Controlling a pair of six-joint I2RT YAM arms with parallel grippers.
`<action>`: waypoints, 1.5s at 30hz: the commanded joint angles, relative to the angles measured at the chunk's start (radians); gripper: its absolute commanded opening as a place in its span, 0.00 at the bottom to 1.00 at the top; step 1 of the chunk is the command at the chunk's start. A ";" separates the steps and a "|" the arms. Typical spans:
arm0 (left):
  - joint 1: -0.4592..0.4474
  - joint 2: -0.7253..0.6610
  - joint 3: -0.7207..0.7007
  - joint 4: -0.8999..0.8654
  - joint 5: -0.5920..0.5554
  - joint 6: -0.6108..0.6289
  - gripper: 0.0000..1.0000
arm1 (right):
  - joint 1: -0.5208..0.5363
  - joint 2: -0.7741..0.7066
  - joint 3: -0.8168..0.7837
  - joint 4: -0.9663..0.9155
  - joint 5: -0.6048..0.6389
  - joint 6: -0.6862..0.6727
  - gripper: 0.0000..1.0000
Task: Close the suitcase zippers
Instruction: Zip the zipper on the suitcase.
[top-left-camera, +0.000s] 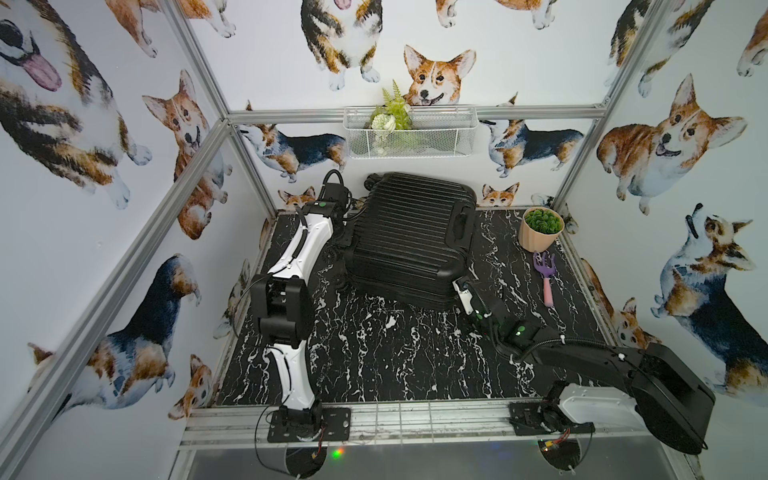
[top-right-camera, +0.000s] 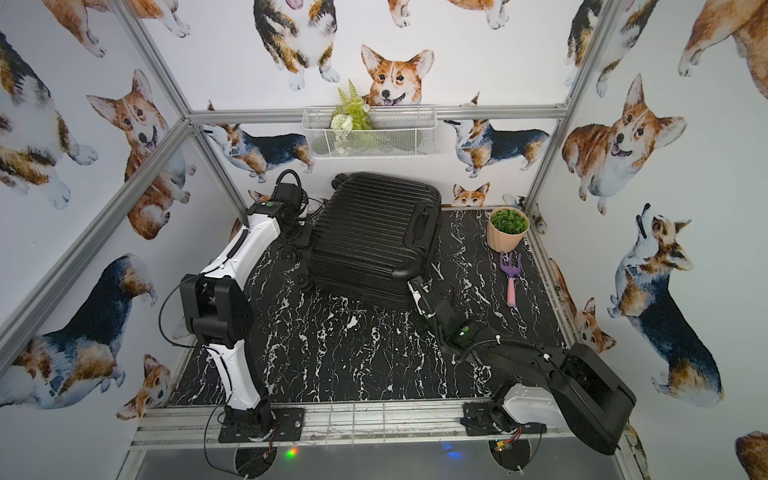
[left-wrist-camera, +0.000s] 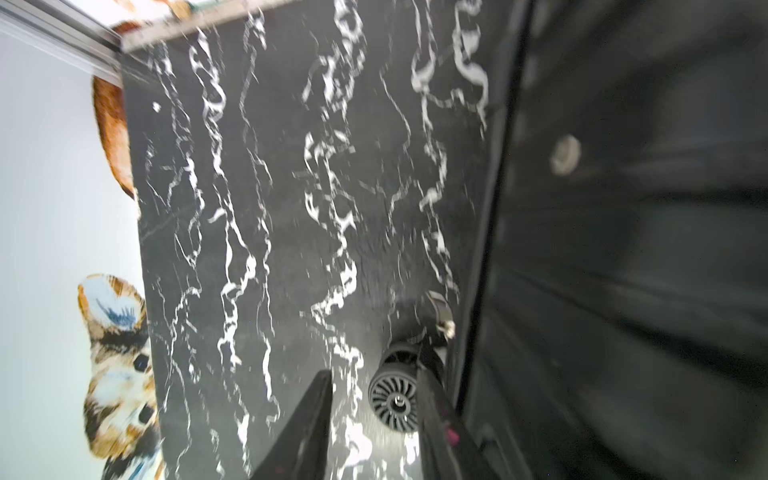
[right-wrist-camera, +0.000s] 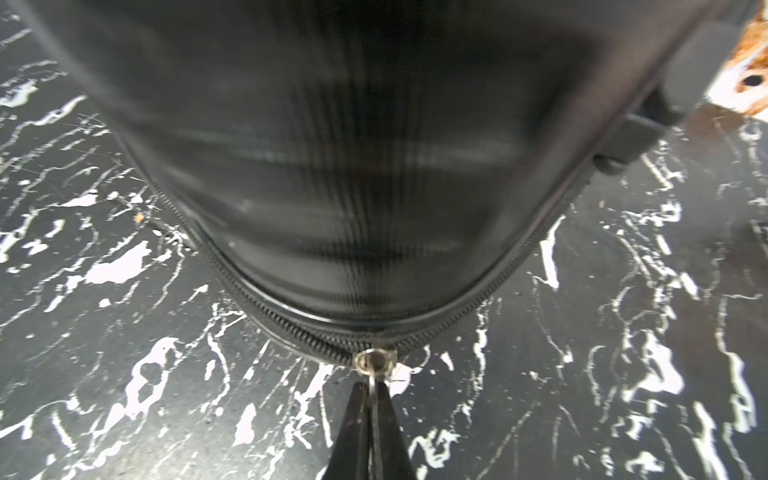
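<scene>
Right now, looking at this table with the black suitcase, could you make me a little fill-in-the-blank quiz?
1. The right gripper pinches the silver pull of the ____ on the suitcase.
2. The left gripper, jaws apart and empty, hovers close to a suitcase ____.
3. The garden fork has a purple head and a ____ handle.
Missing words: zipper; wheel; pink.
</scene>
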 joint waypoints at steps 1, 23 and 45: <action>-0.005 -0.023 -0.031 -0.182 0.082 0.035 0.38 | -0.004 -0.013 0.016 0.038 0.032 -0.020 0.00; 0.036 -0.179 0.040 -0.232 -0.008 0.109 0.54 | -0.071 -0.064 -0.025 0.020 0.068 -0.007 0.00; 0.253 -0.230 0.064 -0.499 0.678 1.225 0.72 | -0.078 -0.131 -0.046 0.004 -0.021 -0.072 0.00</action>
